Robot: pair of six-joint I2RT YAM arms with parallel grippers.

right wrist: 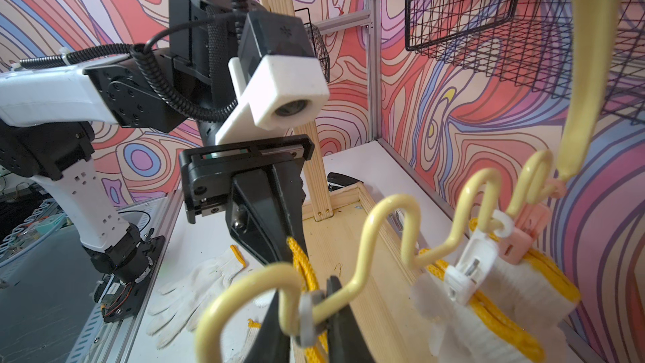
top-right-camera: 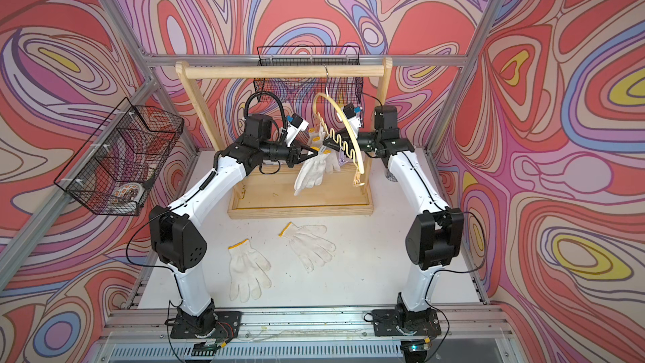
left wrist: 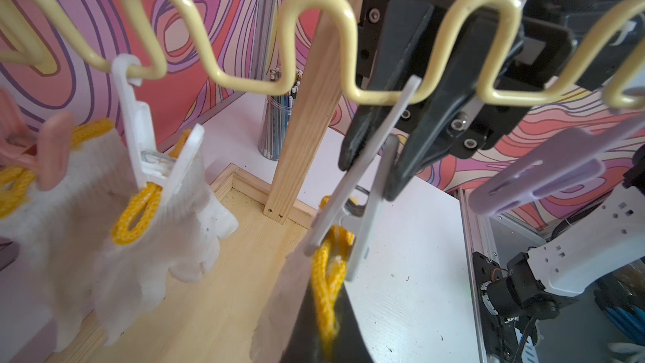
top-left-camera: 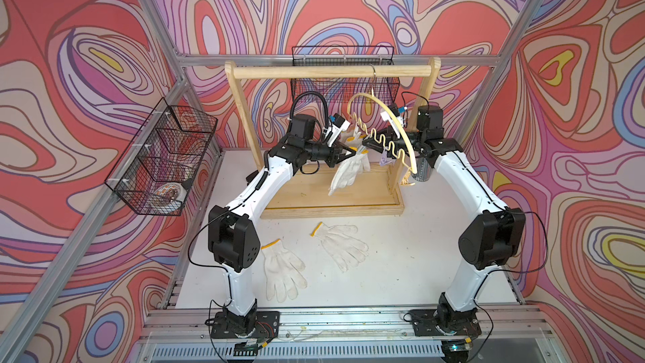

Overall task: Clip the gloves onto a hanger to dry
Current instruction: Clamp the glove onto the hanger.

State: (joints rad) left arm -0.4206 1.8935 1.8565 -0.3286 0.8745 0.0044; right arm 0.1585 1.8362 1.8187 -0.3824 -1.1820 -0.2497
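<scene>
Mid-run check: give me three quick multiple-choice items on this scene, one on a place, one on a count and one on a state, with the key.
1. Where does the hanger hang from?
A. the wooden rail
B. the wire basket
C. the metal frame

2. How many gloves lie loose on the table?
A. one
B. two
C. four

3. What is the right gripper doing?
A. hanging open over the table
B. pinching a white clip on the hanger
C. pressing a glove flat

Key:
1. A: its metal hook loops over the rail in both top views.
2. B: two gloves lie in front of the rail's base.
3. B: its fingers squeeze the clip's arms in the left wrist view.
</scene>
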